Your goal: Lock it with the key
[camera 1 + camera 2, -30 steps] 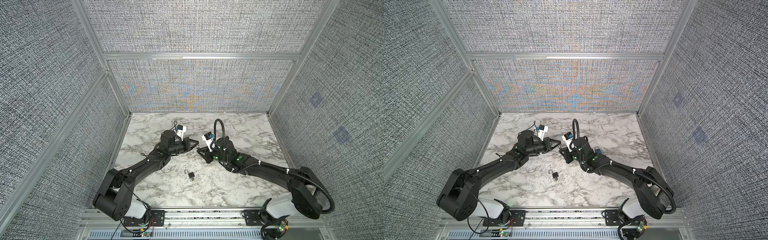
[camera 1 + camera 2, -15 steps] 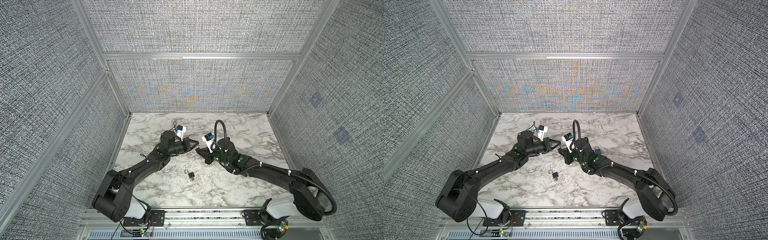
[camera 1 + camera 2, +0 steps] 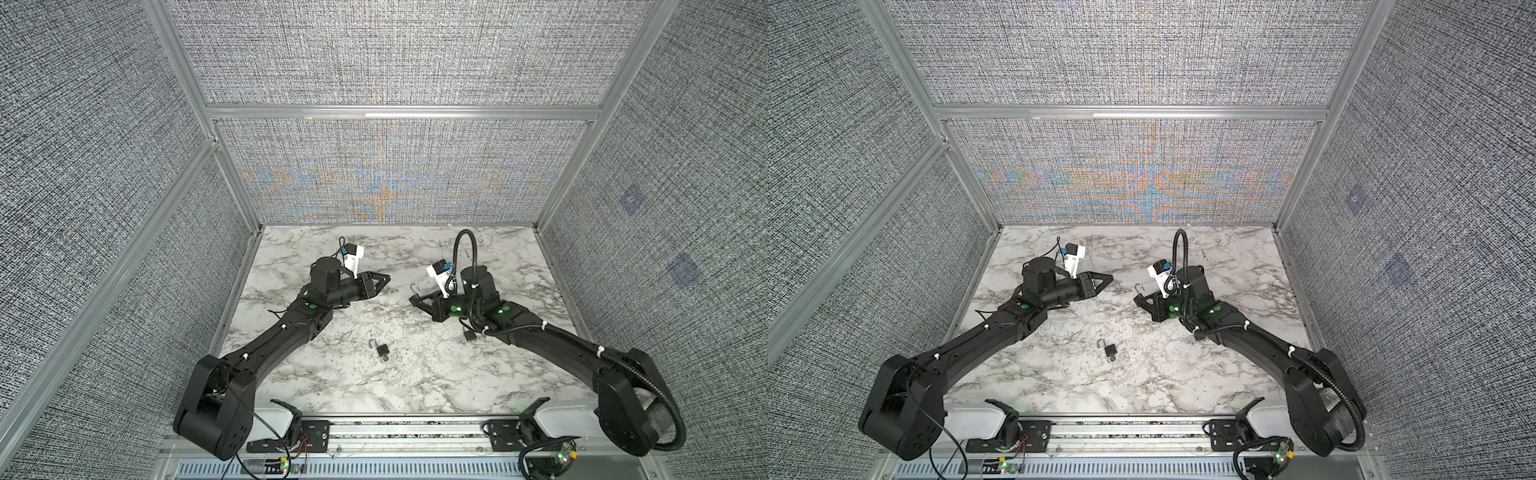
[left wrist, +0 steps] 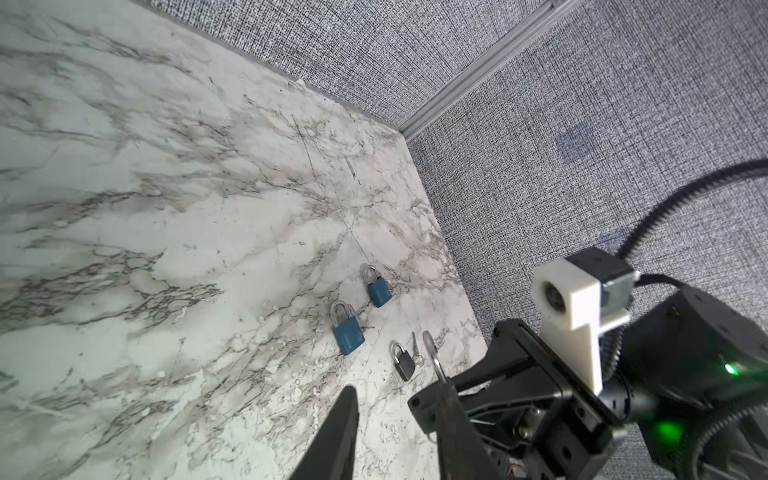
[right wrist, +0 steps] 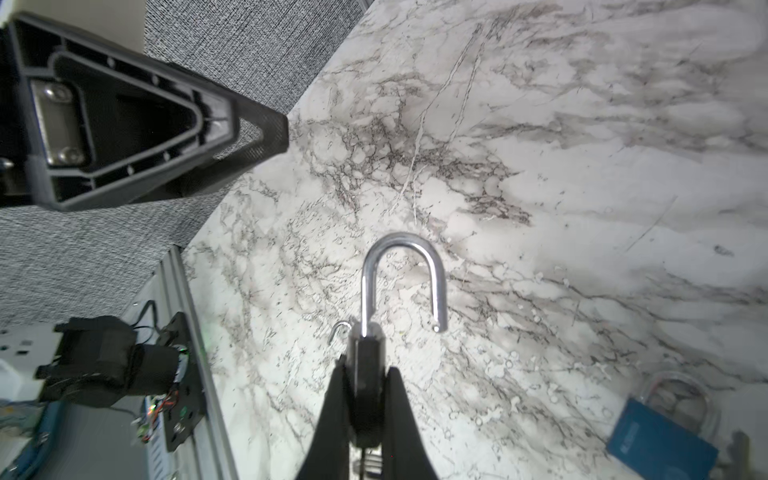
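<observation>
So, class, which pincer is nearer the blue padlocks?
Right. The right pincer, gripping an open padlock, hangs near the blue padlocks; the left pincer sits beyond it, farther off.

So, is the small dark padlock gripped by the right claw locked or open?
Open. The dark padlock has its silver shackle raised, one end free of the body.

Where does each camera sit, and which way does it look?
Top views: high in front, looking down on the marble table; left arm and right arm show whole.
Right wrist: on the right arm, looking along the right fingers at the padlock they grip; left fingers show beyond.
Left wrist: on the left arm, looking across the table; its own fingers show.
Shared: both wrist views show the gripped padlock.
</observation>
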`<state>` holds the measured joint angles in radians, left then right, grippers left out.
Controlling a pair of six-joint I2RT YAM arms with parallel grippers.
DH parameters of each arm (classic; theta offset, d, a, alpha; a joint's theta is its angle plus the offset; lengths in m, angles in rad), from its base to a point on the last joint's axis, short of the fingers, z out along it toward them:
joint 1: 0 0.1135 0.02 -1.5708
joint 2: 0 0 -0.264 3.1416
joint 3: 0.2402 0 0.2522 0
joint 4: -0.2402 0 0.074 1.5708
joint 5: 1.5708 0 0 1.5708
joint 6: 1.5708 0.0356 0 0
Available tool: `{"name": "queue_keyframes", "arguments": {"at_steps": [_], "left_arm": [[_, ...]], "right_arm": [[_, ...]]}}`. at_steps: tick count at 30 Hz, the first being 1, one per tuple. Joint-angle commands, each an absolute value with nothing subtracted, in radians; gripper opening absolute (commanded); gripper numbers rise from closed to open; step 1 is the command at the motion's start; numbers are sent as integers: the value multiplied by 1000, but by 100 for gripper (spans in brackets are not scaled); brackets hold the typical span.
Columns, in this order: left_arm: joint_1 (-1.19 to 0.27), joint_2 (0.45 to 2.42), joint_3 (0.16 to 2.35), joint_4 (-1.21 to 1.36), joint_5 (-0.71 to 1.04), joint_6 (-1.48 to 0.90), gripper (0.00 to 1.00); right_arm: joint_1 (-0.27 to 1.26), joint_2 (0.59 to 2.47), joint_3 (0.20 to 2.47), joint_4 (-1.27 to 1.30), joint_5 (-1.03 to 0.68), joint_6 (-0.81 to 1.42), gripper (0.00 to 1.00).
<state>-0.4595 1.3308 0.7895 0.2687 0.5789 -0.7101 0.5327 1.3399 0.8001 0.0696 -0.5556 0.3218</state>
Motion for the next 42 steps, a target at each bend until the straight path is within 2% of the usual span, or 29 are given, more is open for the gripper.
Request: {"name": "queue_keyframes", "arguments": {"at_steps": [1, 11, 20, 27, 42], "left_arm": [[-457, 1314, 770, 302, 621, -594, 34], [-458, 1358, 767, 518, 885, -601, 35], [-460, 1451, 851, 503, 1079, -578, 35], [-470, 1496, 891, 399, 1141, -513, 34], [-525, 1563, 889, 383, 1183, -506, 34]], "right_arm": [[492, 1327, 783, 76, -827, 365, 0], [472, 1288, 755, -23, -999, 346, 0], [457, 1261, 753, -62, -1071, 328, 0], [449, 1287, 776, -85, -1087, 309, 0], [447, 1332, 808, -45, -1109, 353, 0]]}}
